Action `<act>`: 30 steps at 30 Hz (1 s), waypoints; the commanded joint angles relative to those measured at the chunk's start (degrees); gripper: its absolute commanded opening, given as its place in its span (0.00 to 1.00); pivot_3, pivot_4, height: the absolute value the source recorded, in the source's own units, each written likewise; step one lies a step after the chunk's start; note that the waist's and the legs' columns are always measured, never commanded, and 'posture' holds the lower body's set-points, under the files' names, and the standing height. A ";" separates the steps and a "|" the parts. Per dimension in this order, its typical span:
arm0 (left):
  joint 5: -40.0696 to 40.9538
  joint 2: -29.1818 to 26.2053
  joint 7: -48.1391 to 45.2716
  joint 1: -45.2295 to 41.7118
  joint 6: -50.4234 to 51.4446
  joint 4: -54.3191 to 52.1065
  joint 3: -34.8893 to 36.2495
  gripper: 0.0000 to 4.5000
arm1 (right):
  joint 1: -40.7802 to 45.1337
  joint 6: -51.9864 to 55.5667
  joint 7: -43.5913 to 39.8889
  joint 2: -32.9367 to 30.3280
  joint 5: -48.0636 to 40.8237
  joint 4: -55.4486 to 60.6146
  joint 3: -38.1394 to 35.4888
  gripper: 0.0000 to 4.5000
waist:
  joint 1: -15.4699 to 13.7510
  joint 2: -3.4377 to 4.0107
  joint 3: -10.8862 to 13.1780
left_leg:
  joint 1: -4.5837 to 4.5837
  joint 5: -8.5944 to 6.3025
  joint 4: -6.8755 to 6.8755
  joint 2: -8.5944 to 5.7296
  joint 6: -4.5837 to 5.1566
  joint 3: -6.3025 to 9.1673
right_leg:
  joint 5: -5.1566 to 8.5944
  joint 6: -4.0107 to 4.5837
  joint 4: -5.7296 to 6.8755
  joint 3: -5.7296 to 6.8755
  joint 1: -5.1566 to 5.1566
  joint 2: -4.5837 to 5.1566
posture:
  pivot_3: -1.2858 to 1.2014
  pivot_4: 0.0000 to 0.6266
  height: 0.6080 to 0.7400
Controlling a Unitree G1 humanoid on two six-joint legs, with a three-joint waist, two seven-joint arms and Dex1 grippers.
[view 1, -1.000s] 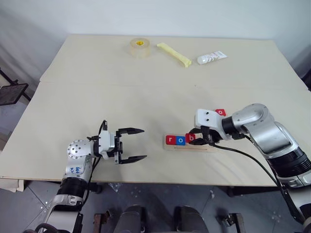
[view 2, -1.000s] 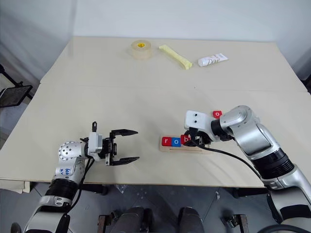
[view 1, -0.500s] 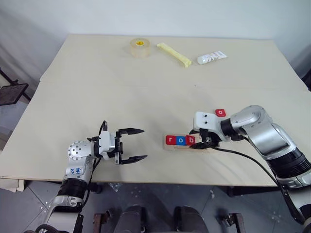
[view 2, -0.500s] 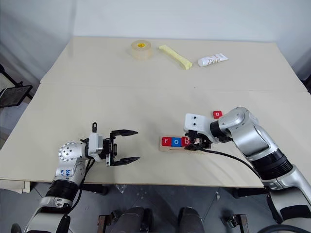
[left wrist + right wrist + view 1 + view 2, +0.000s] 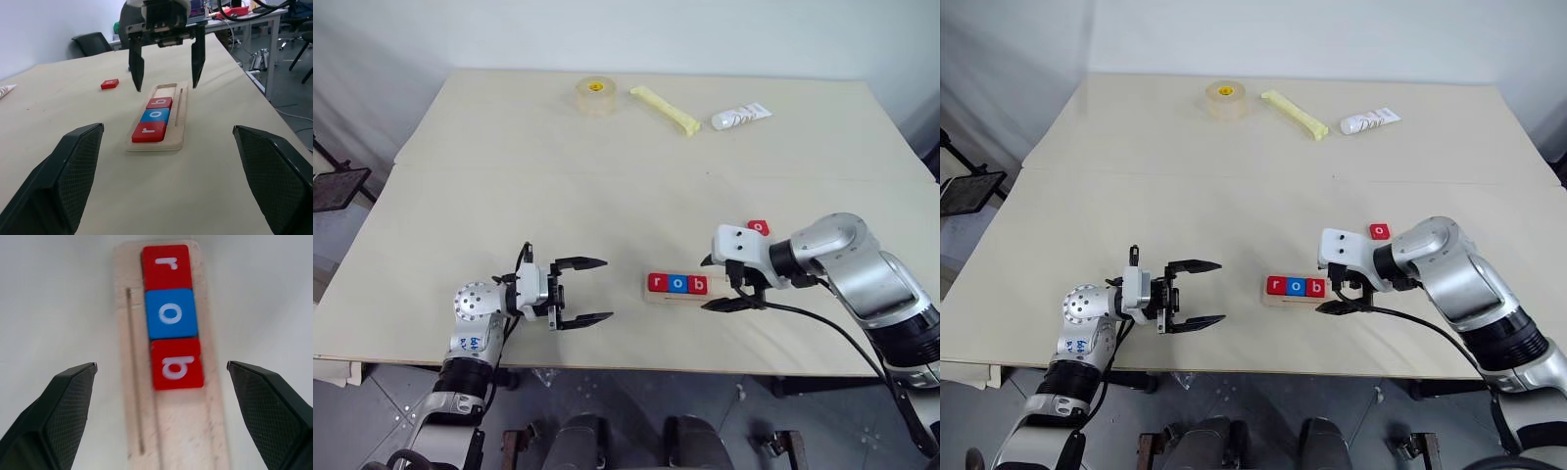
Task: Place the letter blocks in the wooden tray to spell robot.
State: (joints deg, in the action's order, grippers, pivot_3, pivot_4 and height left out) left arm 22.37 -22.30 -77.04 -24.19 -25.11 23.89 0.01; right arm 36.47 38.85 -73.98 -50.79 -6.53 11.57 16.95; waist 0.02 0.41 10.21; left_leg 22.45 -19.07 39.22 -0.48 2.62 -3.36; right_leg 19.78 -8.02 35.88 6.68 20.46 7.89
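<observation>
You have the wooden tray [image 5: 693, 290] lying flat on the table [image 5: 558, 176], close to its near edge and a little right of the middle. Its long axis runs side to side, parallel to that near edge. Three letter blocks sit in it, touching one another in a row from its left end: a red r [image 5: 656, 283], a blue o [image 5: 677, 284] and a red b [image 5: 699, 285]. The letters read upright from your side of the table, left to right. The right-hand stretch of the tray is bare wood, and a thin groove runs lengthwise along its near side.

Your right gripper [image 5: 722, 282] hovers over that bare right end, just beside the b block, pointing down and toward the left. Its two black fingers are spread wide, one on the far side of the tray and one on the near side, and nothing is between them.

Another red block [image 5: 758, 226] lies loose on the table just beyond the right wrist, toward the far edge.

Your left gripper [image 5: 584, 291] is well to the left of the tray near the same near edge, pointing level toward the tray's left end, its fingers wide apart and empty.

Along the far edge you see a tape roll [image 5: 594, 96], a yellow stick [image 5: 664, 110] and a white tube [image 5: 740, 117].
</observation>
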 commanded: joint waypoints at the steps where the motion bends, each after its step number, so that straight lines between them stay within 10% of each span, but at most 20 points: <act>1: 0.36 0.30 -0.08 -0.31 -0.83 0.07 0.12 1.00 | -4.00 2.79 1.80 -2.11 -3.99 4.57 -7.32 0.99 | 0.01 0.00 0.00 | 0.00 0.00 0.00 0.00 0.00 0.01 | 0.00 0.00 0.00 0.00 0.00 0.00 | 0.52 0.24 1.00; 12: 0.30 0.43 -0.98 -1.82 -0.26 2.06 -0.28 1.00 | -31.55 -5.28 10.94 -1.98 -10.15 -2.97 -42.90 0.99 | -1.48 -0.05 0.01 | -0.05 -0.01 -0.01 -0.18 0.07 0.04 | -0.01 -0.02 -0.05 0.08 -0.15 0.15 | 0.52 0.24 1.00; 30: 0.34 0.28 -3.87 -4.92 -1.09 6.44 0.30 1.00 | -34.87 -23.01 6.22 -2.36 -19.01 -22.25 -51.96 0.99 | -1.43 -0.06 0.02 | -0.13 0.00 -0.03 -0.12 0.09 -0.15 | -0.01 -0.02 -0.10 0.08 -0.18 0.14 | 0.52 0.24 1.00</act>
State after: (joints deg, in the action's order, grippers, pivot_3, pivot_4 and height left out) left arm 22.31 -21.53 -80.71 -28.69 -25.25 30.27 -0.46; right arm 1.81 15.31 -68.23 -51.51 -24.10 -10.85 -32.29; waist -1.41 0.35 10.23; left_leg 22.33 -19.07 39.19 -0.61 2.71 -3.50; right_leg 19.77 -8.04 35.77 6.76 20.27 8.03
